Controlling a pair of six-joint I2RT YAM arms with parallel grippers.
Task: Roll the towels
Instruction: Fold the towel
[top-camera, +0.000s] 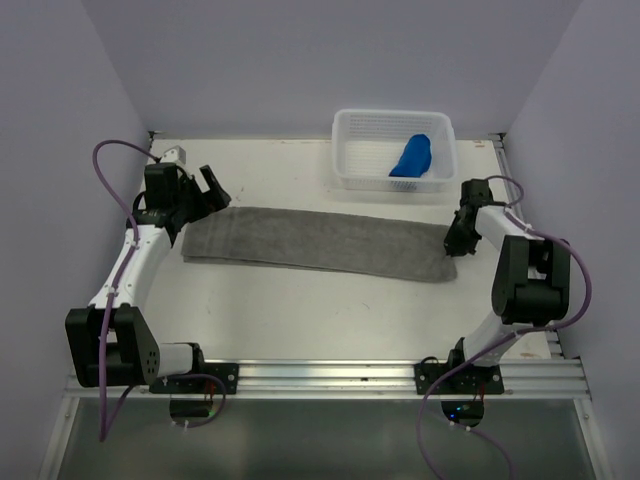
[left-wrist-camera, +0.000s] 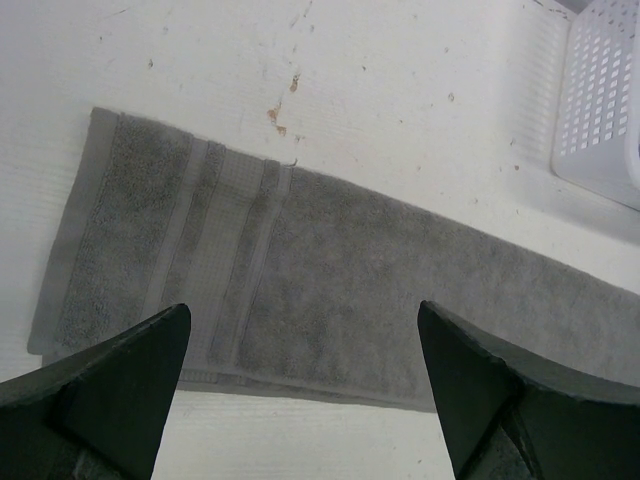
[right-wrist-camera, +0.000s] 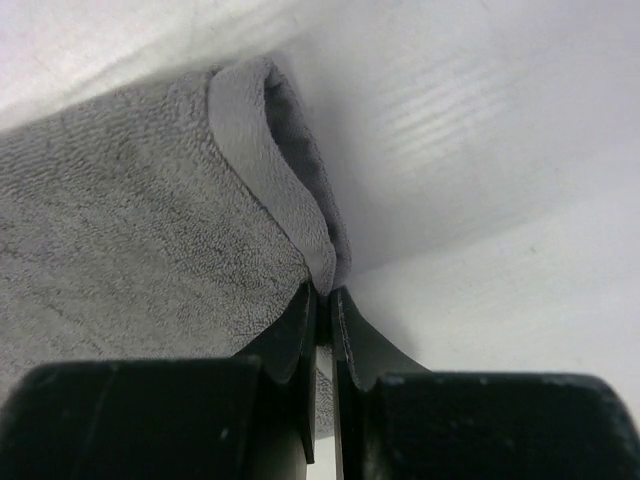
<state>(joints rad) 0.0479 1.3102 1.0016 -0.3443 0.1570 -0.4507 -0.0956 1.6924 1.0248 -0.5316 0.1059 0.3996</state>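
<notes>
The grey towel (top-camera: 318, 243) lies flat in a long strip across the table, folded lengthwise. Its left end with woven bands (left-wrist-camera: 190, 250) shows in the left wrist view. My left gripper (top-camera: 205, 190) hovers over that end, open (left-wrist-camera: 300, 330), with nothing between its fingers. At the towel's right end, my right gripper (top-camera: 458, 238) is shut on the hemmed edge (right-wrist-camera: 290, 210), which bunches up just ahead of the fingertips (right-wrist-camera: 322, 292). The blue towel (top-camera: 411, 157) lies rolled up inside the basket.
A white perforated basket (top-camera: 350, 150) stands at the back right, its corner visible in the left wrist view (left-wrist-camera: 600, 100). Walls close in on three sides. A metal rail runs along the near edge (top-camera: 330, 375).
</notes>
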